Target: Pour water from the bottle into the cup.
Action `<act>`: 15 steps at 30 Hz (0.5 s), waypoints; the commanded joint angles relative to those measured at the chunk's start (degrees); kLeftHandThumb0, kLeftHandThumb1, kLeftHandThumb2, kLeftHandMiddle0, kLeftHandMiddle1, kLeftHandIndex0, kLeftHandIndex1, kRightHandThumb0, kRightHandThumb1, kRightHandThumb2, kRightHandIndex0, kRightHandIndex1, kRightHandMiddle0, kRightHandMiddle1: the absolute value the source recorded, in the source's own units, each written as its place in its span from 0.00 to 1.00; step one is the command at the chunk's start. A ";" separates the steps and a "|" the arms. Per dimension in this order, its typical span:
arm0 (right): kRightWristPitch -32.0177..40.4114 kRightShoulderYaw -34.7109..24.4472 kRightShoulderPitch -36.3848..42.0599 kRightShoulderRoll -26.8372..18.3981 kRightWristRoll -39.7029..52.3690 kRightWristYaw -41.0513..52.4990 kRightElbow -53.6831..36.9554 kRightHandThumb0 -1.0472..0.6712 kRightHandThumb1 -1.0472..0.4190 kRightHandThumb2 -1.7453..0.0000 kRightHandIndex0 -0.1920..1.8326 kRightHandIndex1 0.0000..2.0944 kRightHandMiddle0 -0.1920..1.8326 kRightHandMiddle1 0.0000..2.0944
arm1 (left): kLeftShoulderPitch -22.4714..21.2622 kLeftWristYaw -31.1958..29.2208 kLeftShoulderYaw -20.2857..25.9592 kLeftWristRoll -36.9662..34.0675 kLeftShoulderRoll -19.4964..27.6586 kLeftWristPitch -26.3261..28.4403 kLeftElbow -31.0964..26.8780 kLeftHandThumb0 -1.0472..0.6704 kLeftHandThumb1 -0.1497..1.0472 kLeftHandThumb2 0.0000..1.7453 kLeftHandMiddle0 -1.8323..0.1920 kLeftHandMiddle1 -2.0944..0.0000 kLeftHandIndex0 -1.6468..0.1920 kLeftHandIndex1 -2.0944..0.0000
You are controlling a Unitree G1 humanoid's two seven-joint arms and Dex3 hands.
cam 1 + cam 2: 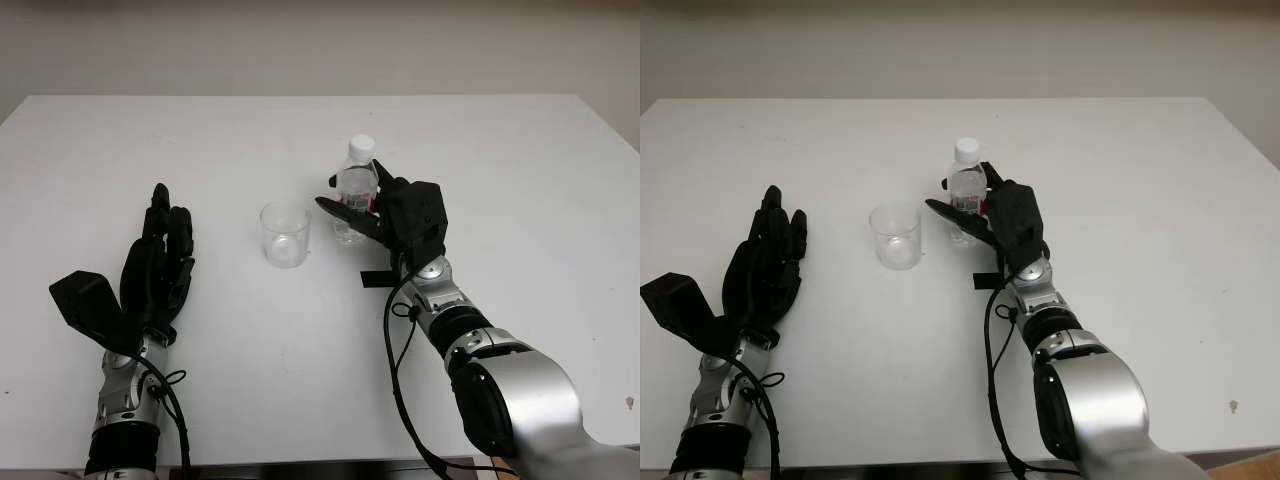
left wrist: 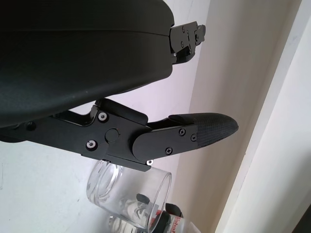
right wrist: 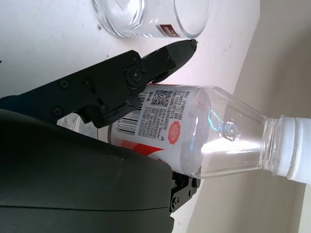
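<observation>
A clear water bottle (image 1: 357, 180) with a white cap and a red label stands upright on the white table (image 1: 520, 160), just right of centre. My right hand (image 1: 348, 185) is shut on the bottle, with one finger (image 3: 131, 73) across the label on the near side and the others behind it. The bottle (image 3: 204, 131) lies against the palm. A short clear cup (image 1: 285, 235) stands upright a little to the left of the bottle, apart from it, and looks empty. My left hand (image 1: 168, 215) is open over the table's left part, well away from the cup (image 2: 129, 194).
A small black mark (image 1: 375, 278) lies on the table under my right wrist. A pale wall runs behind the table's far edge.
</observation>
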 commanded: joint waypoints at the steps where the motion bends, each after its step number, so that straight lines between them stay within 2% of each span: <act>1: -0.71 0.82 -0.65 -0.33 -1.00 -0.62 0.03 0.35 0.01 0.95 0.50 0.98 0.39 1.00 | 2.50 0.51 -0.07 0.09 -1.07 0.58 1.96 0.21 1.00 0.30 0.98 0.97 0.99 0.97; 5: -0.41 1.97 -0.76 -0.39 -2.81 -3.35 -0.04 0.37 0.00 0.88 0.64 1.00 0.50 1.00 | 2.56 0.26 -0.12 0.22 -0.84 0.19 2.23 0.21 1.00 0.30 0.98 0.97 0.99 0.97; 11: -1.66 1.70 -0.48 0.04 -2.89 -5.89 0.27 0.41 0.00 0.81 0.78 1.00 0.65 1.00 | 2.31 -0.02 0.08 -0.16 -0.60 0.40 2.57 0.21 1.00 0.30 0.98 0.97 0.99 0.97; 15: -1.89 1.28 -0.30 0.19 -2.45 -7.09 0.31 0.41 0.00 0.80 0.82 1.00 0.69 1.00 | 2.21 -0.40 0.01 0.01 -0.31 0.34 2.63 0.21 1.00 0.31 0.98 0.97 0.99 0.97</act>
